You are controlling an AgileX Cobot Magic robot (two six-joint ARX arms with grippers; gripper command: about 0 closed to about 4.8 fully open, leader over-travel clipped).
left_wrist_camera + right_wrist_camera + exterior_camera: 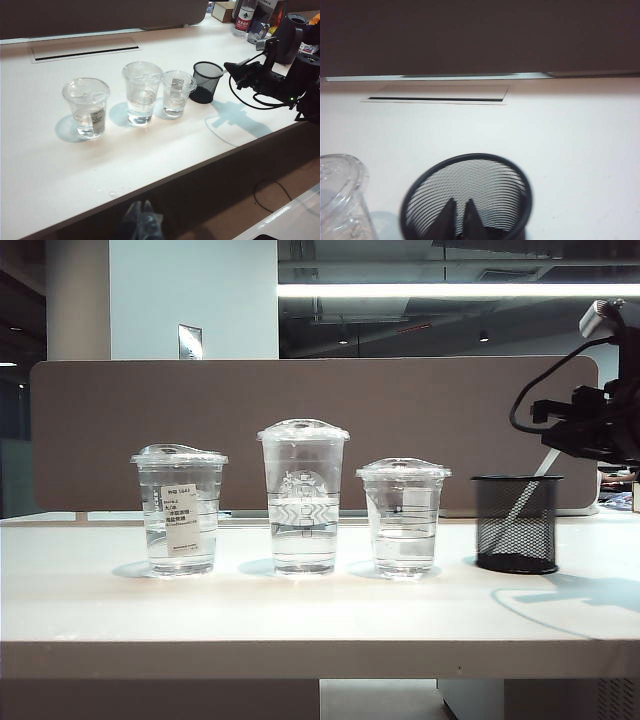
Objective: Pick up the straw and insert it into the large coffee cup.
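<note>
- Exterior view, nearest: large coffee cup [303, 496] stands mid-surface [300, 610], between two shorter cups.
- Beside them, mesh holder [516, 523] props the straw [522, 502] upright; right end effector [459, 216] clenches above, apparently gripping it.
- Left end effector [141, 220] idles, clenched, off the edge.

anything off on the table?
Only small water drops near the table's front edge. Cups upright, lidded. Right gripper closed on the straw in the mesh holder; left gripper beyond that edge.
</note>
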